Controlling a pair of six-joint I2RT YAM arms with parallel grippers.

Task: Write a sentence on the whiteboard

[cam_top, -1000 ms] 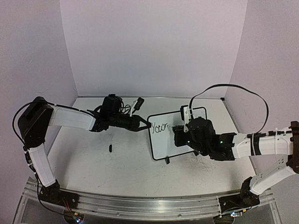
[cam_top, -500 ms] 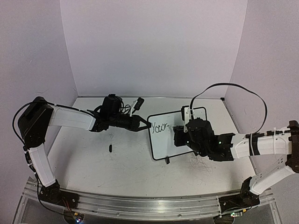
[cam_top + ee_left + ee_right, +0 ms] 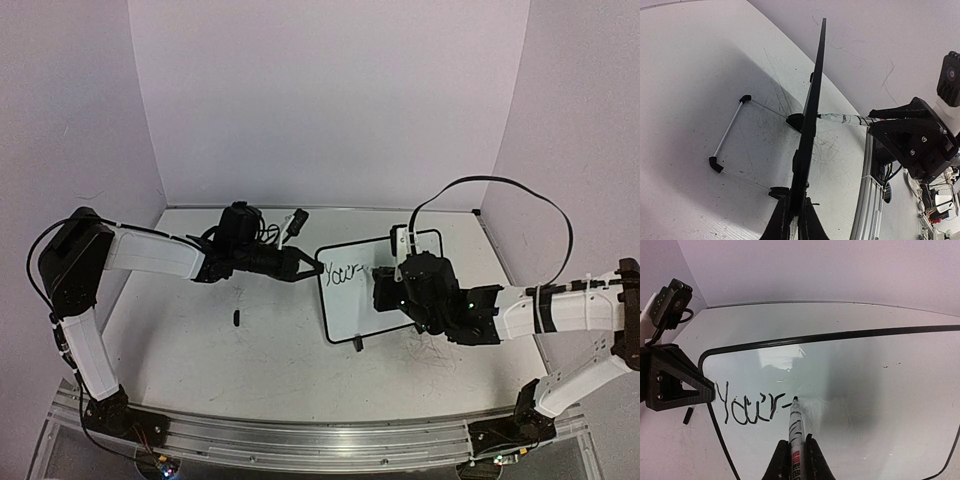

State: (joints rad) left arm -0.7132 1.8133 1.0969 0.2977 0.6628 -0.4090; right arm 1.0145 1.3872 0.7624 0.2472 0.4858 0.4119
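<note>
The whiteboard (image 3: 347, 312) stands tilted on its feet at the table's middle, and "Your-" (image 3: 747, 407) is written in black at its upper left. My left gripper (image 3: 316, 268) is shut on the board's left frame edge, seen edge-on in the left wrist view between the fingers (image 3: 796, 220). My right gripper (image 3: 796, 460) is shut on a striped marker (image 3: 795, 427). The marker's tip touches the board at the end of the dash. From above, the right gripper (image 3: 385, 283) hovers over the board's upper middle.
A small black cap (image 3: 235, 318) lies on the table left of the board. The board's wire stand (image 3: 727, 135) juts out behind it. White walls close the back and both sides. A metal rail (image 3: 320, 440) runs along the near edge.
The marker tip has moved a little to the right and left a short dash after "Your". The left arm keeps its hold on the board's edge.
</note>
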